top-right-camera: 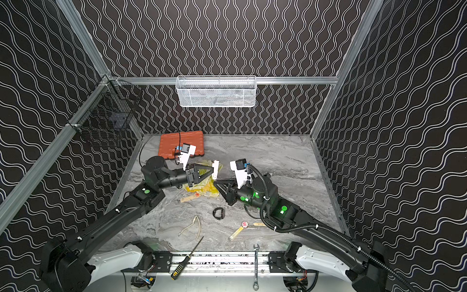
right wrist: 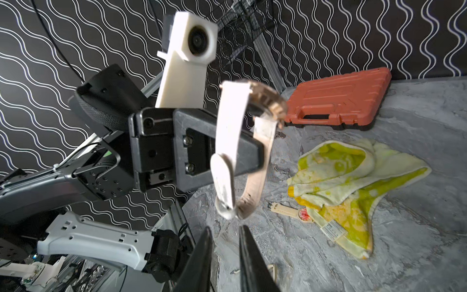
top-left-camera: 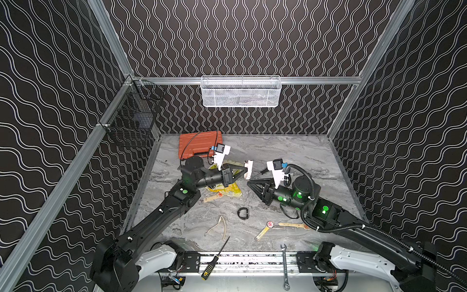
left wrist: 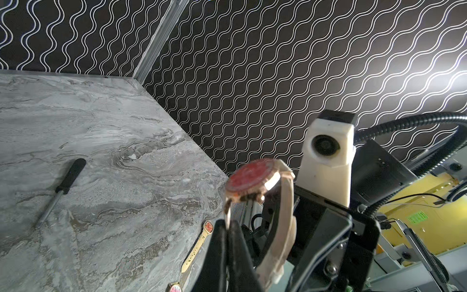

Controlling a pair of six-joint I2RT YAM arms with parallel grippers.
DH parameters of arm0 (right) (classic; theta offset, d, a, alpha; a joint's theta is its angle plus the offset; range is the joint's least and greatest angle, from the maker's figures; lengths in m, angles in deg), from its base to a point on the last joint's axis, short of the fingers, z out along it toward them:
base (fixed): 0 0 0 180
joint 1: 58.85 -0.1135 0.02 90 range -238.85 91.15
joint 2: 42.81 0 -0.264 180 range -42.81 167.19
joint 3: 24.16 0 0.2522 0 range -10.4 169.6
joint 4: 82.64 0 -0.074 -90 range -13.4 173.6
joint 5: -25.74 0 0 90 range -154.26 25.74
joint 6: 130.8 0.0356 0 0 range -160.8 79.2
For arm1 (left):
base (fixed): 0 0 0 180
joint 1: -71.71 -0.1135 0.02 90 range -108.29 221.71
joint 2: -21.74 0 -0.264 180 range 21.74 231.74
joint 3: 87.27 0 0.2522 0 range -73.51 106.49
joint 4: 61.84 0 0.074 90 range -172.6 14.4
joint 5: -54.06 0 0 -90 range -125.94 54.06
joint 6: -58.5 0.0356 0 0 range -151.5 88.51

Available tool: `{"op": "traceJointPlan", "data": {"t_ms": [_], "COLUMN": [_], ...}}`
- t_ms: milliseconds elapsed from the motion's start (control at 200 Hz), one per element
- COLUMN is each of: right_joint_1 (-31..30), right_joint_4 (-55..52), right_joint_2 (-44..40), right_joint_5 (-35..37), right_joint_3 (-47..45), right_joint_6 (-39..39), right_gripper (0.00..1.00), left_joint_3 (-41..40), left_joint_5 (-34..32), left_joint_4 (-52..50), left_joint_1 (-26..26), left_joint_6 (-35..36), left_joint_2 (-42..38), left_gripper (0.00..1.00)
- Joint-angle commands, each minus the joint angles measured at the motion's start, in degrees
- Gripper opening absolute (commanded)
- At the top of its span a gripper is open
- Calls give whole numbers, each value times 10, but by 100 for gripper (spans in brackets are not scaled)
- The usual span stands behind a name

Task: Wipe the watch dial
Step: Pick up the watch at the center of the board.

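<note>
Left gripper point(left wrist: 228, 223) is pinching the white strap of the watch point(left wrist: 283, 227) between pressed-together fingers. It is holding the watch in the air above the marble table point(top-left-camera: 323, 151), near the middle, just beside and above the yellow cloth point(top-left-camera: 233, 190). The red dial point(left wrist: 249, 182) is showing tilted and blurred in the left wrist view.

Right gripper point(right wrist: 225, 231) is hovering just short of the strap's hanging loop, fingers spread slightly with nothing between them. In both top views the two grippers' tips are sitting close together but apart.

The cloth is lying crumpled on the table, touched by neither gripper. An orange case point(top-left-camera: 192, 144) is sitting behind it by the back wall.
</note>
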Motion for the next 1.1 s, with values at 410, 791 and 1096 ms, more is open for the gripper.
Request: {"op": "traceJointPlan", "data": {"t_ms": [410, 791, 1096], "right_joint_1": [18, 83, 82], "right_joint_4": [47, 212, 166], "right_joint_2": [-72, -7, -4], "right_joint_5": [-143, -351, -309], "right_joint_3": [-4, -36, -33], "right_joint_6": [-25, 48, -34], "right_gripper": [63, 71, 74], "left_joint_3": [-72, -75, -64], "left_joint_5": [16, 96, 111], "left_joint_4": [121, 169, 111], "left_joint_1": [1, 1, 1], "left_joint_6": [210, 227, 288], "left_joint_2": [-70, -78, -100], "left_gripper": [0, 0, 0]}}
